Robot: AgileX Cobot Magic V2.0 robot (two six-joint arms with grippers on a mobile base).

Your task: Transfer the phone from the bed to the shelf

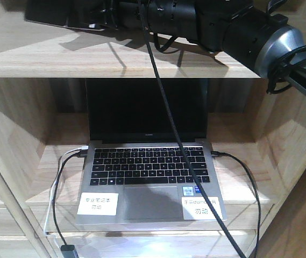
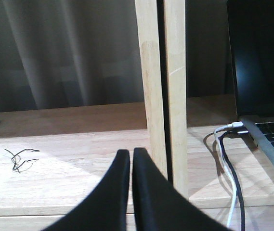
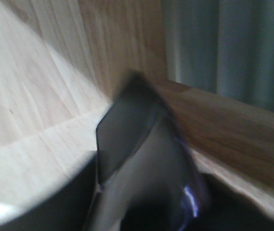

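Note:
The phone (image 3: pixel 123 129) is a dark glossy slab sticking out from my right gripper (image 3: pixel 141 161), which is shut on it; this view is blurred. From the front, the right arm reaches across the top plank of the pale wood shelf (image 1: pixel 115 65), with the phone (image 1: pixel 50 13) dark at the upper left, just over the plank. My left gripper (image 2: pixel 131 156) is shut on nothing and points at a lower shelf board (image 2: pixel 79 168). The bed is out of view.
An open grey laptop (image 1: pixel 153 177) sits in the middle compartment, with black and white cables (image 1: pixel 61 183) running off both sides. An upright shelf post (image 2: pixel 163 96) stands just right of the left gripper. A small tangle of black wire (image 2: pixel 19 159) lies on the board.

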